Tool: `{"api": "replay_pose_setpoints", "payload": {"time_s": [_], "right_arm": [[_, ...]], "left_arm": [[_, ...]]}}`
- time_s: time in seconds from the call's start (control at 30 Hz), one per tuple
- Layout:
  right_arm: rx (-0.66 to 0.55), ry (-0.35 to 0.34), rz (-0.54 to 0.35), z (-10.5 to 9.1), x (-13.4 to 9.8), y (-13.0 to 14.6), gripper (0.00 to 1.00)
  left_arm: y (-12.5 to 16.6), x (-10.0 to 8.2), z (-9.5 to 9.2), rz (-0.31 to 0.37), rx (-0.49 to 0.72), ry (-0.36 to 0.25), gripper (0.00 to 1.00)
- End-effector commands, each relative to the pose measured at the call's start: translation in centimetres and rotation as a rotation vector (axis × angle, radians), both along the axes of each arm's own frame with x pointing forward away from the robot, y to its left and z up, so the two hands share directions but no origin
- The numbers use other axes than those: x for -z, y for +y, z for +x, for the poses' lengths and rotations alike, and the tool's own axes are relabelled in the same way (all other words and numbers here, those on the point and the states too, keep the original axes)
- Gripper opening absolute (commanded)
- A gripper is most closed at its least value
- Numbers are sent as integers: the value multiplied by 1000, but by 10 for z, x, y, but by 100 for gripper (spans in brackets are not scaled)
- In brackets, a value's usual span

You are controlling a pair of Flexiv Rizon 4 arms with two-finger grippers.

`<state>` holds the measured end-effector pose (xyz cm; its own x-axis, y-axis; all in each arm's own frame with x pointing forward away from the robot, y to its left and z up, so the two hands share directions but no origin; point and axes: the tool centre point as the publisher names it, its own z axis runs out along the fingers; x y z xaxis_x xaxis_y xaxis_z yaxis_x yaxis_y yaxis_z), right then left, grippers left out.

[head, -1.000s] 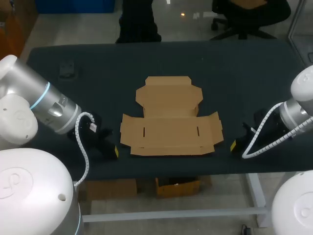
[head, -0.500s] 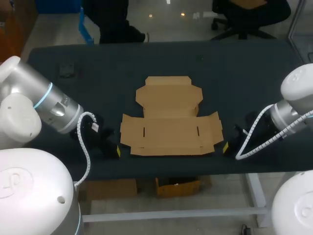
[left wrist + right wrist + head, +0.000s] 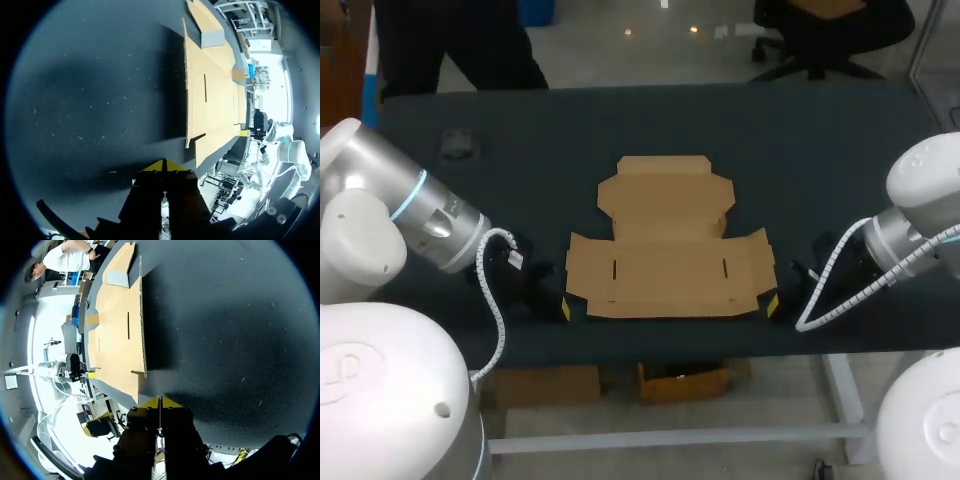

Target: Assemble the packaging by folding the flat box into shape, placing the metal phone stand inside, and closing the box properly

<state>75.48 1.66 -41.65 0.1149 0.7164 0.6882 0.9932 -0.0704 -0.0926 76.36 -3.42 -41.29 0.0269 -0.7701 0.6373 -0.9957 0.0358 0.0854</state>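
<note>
A flat brown cardboard box blank (image 3: pixel 668 244) lies unfolded in the middle of the dark table, its flaps spread out. My left gripper (image 3: pixel 562 308) sits low at the blank's front left corner, shut with nothing held. In the left wrist view the shut yellow tips (image 3: pixel 165 165) point at the blank's edge (image 3: pixel 210 90) just ahead. My right gripper (image 3: pixel 773 305) is low at the blank's front right corner, also shut and empty. The right wrist view has its yellow tips (image 3: pixel 159 402) close to the blank's near corner (image 3: pixel 120 330). The metal phone stand lies at the table's far left.
The small dark phone stand lies at the table's far left. The dark table (image 3: pixel 820 150) stretches wide behind and beside the blank. Its front edge runs just under both grippers.
My right gripper has slid left along the front edge toward the blank's right corner. My left gripper has edged slightly right toward the left corner. The blank has not moved.
</note>
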Motion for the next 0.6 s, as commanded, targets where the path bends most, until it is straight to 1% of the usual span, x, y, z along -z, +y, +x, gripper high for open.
{"api": "replay_pose_setpoints", "payload": {"time_s": [0.03,0.33,0.6], "right_arm": [[-4,-4,9,0,2,2,0],[-19,-9,9,-2,2,9,0],[-25,-5,15,1,5,13,0]], "left_arm": [[-4,1,-2,0,-3,-7,0],[-15,0,-4,-1,-4,-26,0],[-18,1,-3,-16,-5,-30,0]]}}
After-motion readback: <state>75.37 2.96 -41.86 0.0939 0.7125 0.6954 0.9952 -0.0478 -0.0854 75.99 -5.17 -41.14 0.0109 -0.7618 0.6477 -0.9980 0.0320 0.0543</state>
